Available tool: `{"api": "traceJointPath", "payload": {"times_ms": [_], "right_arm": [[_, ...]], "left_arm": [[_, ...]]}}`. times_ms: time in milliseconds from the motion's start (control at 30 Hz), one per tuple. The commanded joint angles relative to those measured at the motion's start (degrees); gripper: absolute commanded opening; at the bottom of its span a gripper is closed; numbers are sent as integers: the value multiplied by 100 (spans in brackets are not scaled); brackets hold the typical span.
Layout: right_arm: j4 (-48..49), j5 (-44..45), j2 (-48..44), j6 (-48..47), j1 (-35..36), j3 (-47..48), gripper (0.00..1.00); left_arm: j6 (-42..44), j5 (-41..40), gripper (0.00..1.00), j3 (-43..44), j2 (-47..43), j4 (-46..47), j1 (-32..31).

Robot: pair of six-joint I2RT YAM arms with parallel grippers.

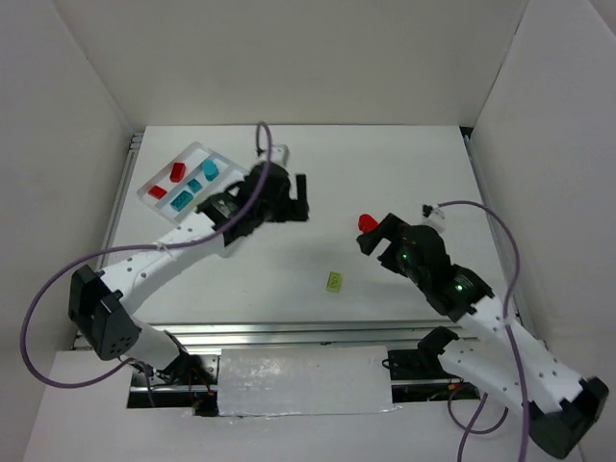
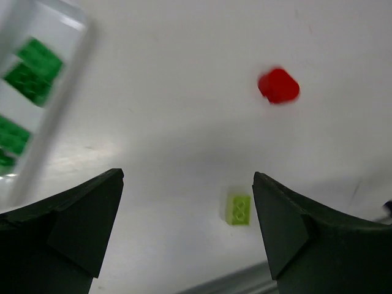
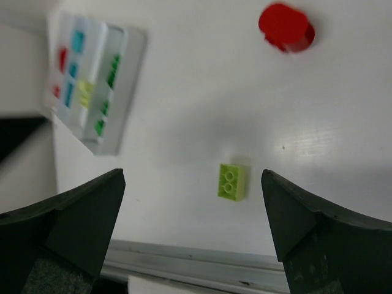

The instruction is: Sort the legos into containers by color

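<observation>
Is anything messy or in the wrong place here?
Two pieces lie loose on the table instead of in the white tray: a yellow-green brick near the front edge and a red piece farther back. Nothing looks spilled or broken.

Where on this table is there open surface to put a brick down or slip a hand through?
Bare: the far right of the table beyond the red brick, and the strip between the left gripper and the lime brick. Crowded: the tray corner under the left arm, and the red brick close by the right gripper.
</observation>
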Motion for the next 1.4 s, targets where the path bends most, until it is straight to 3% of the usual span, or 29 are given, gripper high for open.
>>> {"api": "traceJointPath", "payload": {"times_ms": [0, 100, 233, 467, 633, 767, 867, 1000, 1033, 1067, 1167, 1233, 1367], "right_arm": [[-669, 1494, -1024, 485, 19, 280, 100], [-1304, 1980, -1526, 573, 11, 771, 100], [-1683, 2158, -1941, 232, 10, 1186, 100], [-1816, 1788, -2082, 37, 10, 1284, 100], [-1693, 1700, -2161, -77, 10, 1187, 100], [-1605, 1621, -2109, -139, 10, 1187, 100], [-1535, 1604, -2091, -165, 10, 1117, 100], [-1473, 1568, -2073, -174, 2, 1081, 100], [-1473, 1577, -2073, -182, 10, 1081, 100], [-1464, 1577, -2065, -182, 10, 1081, 100], [-1455, 1569, -2073, -209, 10, 1064, 100], [-1420, 1542, -2082, -235, 10, 1037, 100], [-1324, 1428, -2074, -262, 10, 914, 100]], "left_arm": [[-673, -354, 99, -707, 166, 63, -1019], [-1184, -838, 100, -843, 508, 250, -1644], [-1362, -1050, 100, -370, 1473, 277, -2208], [-1564, -962, 96, 89, 2521, 162, -2394], [-1591, -918, 82, 160, 2864, 144, -2403], [-1600, -795, 77, 116, 3057, 188, -2411], [-1582, -769, 60, 107, 3128, 215, -2420], [-1547, -777, 47, 125, 3181, 188, -2411], [-1556, -803, 36, 133, 3190, 128, -2420], [-1547, -865, 19, 151, 3172, 110, -2420], [-1556, -1215, 0, 283, 3023, -259, -2237], [-1468, -1445, 0, 274, 2700, -391, -1921], [-951, -1304, 0, 186, 2118, -208, -252]]}}
